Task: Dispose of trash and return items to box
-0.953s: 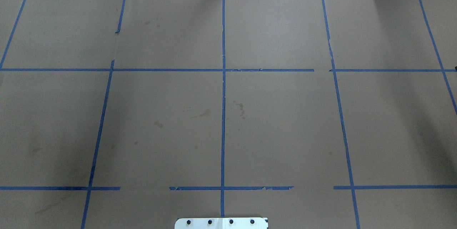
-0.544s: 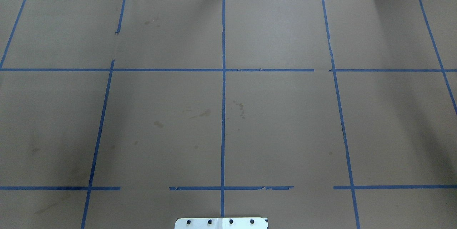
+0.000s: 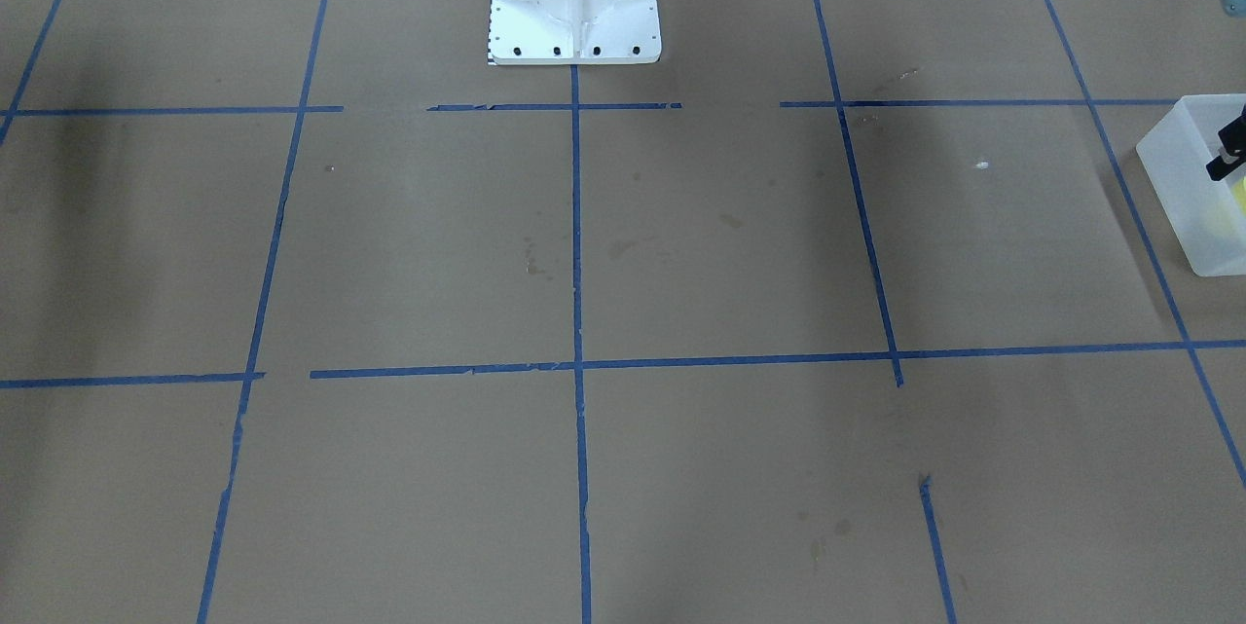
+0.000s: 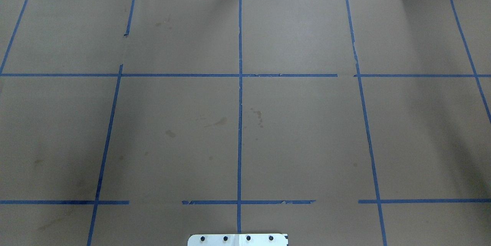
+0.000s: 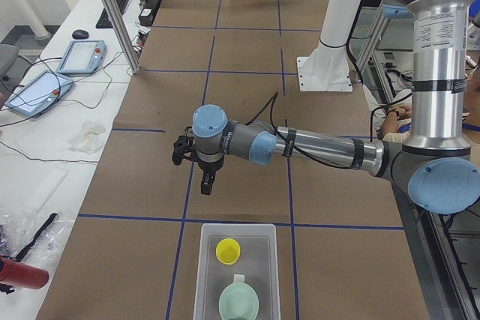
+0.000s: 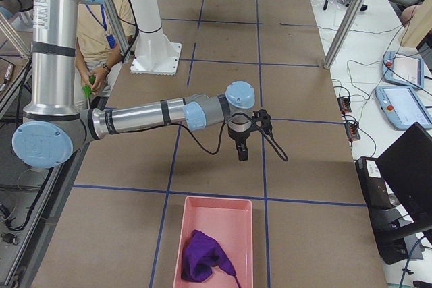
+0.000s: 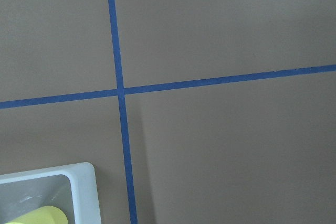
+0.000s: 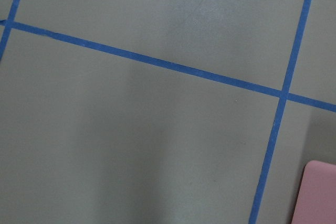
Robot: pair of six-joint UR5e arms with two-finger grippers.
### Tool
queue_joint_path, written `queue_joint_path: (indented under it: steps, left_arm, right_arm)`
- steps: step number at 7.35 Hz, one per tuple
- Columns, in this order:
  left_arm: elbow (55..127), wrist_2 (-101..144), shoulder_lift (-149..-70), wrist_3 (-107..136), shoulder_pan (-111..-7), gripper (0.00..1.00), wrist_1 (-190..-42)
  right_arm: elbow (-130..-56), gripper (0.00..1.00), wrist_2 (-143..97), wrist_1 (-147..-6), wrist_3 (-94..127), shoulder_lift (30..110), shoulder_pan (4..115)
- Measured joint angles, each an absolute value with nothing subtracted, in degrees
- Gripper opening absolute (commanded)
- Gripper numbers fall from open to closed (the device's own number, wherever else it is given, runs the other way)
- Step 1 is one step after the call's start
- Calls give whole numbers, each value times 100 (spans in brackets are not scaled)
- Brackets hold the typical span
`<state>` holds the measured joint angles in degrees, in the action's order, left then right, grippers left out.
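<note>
The box (image 5: pixel 264 260) stands on the table at my left end; it also shows in the front-facing view (image 3: pixel 1183 205) and the left wrist view (image 7: pixel 84 192). The yellow cup (image 5: pixel 228 250) and the mint-green bowl (image 5: pixel 238 303) sit inside it. My left gripper (image 5: pixel 208 183) hangs above the brown paper, a short way from the box's far end; I cannot tell if it is open. A black part of it (image 3: pixel 1228 149) shows at the front-facing view's right edge. My right gripper (image 6: pixel 242 151) hangs above the table near a pink bin; I cannot tell its state.
The pink bin (image 6: pixel 236 224) at my right end holds a purple cloth (image 6: pixel 202 257); its corner shows in the right wrist view (image 8: pixel 321 192). The white robot base (image 3: pixel 574 1) stands mid-table. Blue tape lines grid the brown paper. An aluminium post (image 5: pixel 116 13) stands at the far edge.
</note>
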<state>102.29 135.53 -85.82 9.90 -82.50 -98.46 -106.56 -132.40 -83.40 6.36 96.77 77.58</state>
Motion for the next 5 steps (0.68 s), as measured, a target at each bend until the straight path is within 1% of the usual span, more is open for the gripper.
queue_joint_path:
  steps: [5]
  left_arm:
    - [10158,13517,-8666,943,-8247,100,-9803]
  right_arm:
    - [-10381,100,-13193,-8333,565,9822,7769]
